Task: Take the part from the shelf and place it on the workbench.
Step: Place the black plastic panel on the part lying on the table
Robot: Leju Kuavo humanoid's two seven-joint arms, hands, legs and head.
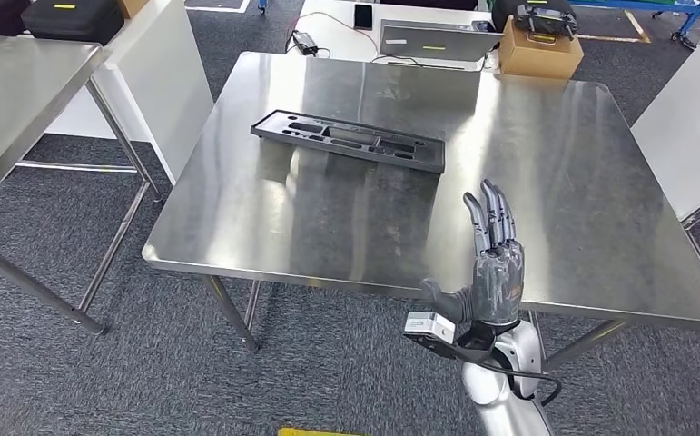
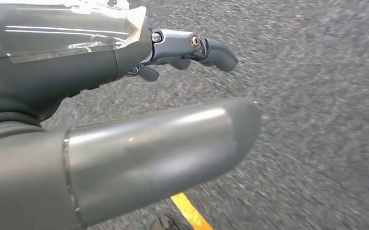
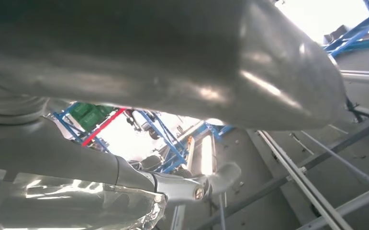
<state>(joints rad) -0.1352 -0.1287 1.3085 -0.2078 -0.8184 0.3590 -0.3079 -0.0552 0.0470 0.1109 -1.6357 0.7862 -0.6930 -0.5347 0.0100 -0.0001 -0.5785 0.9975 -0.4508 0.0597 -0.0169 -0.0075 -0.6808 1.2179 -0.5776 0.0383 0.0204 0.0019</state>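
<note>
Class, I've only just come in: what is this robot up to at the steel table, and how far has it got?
The black part already lies flat on the steel workbench, toward its far side, with nothing touching it. The robot's right hand hovers above the near edge, fingers straight and close together, holding nothing. Its left hand hangs over the grey carpet, also holding nothing. Judging by this, the placing looks done.

Only the part (image 1: 350, 141) (far side) interrupts the workbench (image 1: 328, 227)

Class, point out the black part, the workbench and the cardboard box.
black part (image 1: 350, 141), head view, its middle.
workbench (image 1: 591, 182), head view, bare steel top.
cardboard box (image 1: 538, 56), head view, its front face.
</note>
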